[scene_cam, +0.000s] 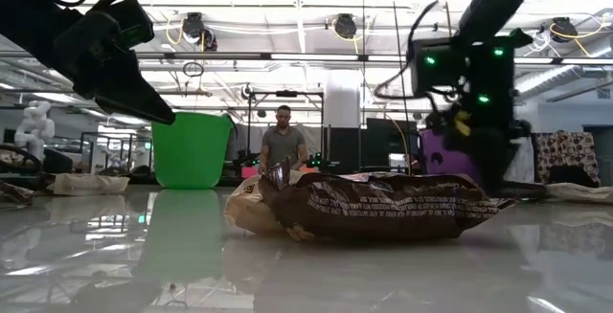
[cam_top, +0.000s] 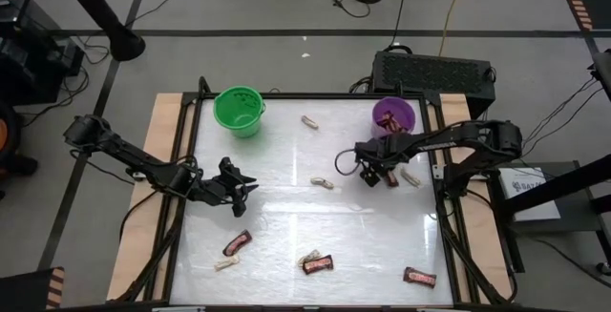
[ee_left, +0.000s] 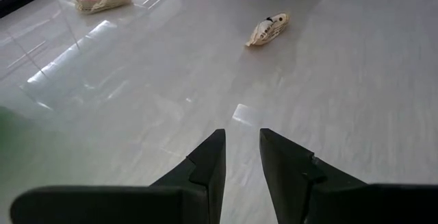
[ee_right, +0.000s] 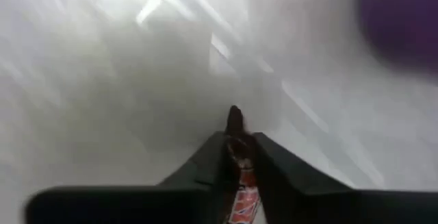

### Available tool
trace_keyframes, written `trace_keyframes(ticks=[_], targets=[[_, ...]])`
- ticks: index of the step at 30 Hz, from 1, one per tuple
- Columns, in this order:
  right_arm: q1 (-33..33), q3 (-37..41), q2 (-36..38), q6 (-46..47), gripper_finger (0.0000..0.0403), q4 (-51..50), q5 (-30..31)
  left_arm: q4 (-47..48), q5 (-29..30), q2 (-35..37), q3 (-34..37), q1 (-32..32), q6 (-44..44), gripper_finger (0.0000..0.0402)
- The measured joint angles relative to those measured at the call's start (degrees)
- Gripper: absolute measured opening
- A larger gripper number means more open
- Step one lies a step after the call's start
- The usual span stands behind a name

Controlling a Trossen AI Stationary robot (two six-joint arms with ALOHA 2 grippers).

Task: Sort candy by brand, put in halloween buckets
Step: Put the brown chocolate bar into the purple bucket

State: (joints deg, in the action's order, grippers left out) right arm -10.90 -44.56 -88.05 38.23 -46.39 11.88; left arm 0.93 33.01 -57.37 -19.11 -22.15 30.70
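Most candy is still out: we count several pieces on the white table (cam_top: 286, 226). Our right gripper (ee_right: 239, 157) clamps a red-brown bar (ee_right: 236, 138) just near of the purple bucket (cam_top: 393, 114). Our left gripper (cam_top: 239, 186) waits, fingers slightly parted, empty. The purple bucket holds some candy; the green bucket (cam_top: 238, 110) looks empty.

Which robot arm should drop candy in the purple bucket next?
The right one, probably. Its end effector already pinches a dark red-brown bar just beside the purple bucket. The left end effector is empty and farther away.
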Motion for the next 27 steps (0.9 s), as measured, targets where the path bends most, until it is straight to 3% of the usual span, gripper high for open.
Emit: trace_keyframes(ticks=[4, 13, 18, 22, 24, 27], targets=[[0.77, -3.18, 0.03, -3.39, 0.0008, 0.47, -0.66, 0.00, 0.04, -0.02, 0.02, 0.02, 0.00, 0.0098], [2.43, -16.19, 0.09, -9.63, 0.0003, -3.26, 0.21, 0.00, 0.09, 0.00, 0.02, 0.00, 0.00, 0.0098], [1.97, -25.78, 0.11, -11.26, 0.0003, -11.71, 8.53, 0.01, 0.11, 0.00, 0.02, 0.00, 0.02, 0.0098], [0.59, -32.98, 0.17, -11.07, 0.0002, -18.53, 18.95, 0.02, 0.11, -0.01, 0.02, 0.00, 0.02, 0.0098], [-0.56, -35.43, 0.18, -10.07, 0.0002, -21.01, 24.50, 0.02, 0.13, 0.00, 0.02, 0.00, 0.02, 0.0098], [-2.95, -36.74, 0.24, -9.79, 0.0002, -22.45, 28.26, 0.02, 0.13, -0.02, 0.02, 0.00, 0.04, 0.0098]])
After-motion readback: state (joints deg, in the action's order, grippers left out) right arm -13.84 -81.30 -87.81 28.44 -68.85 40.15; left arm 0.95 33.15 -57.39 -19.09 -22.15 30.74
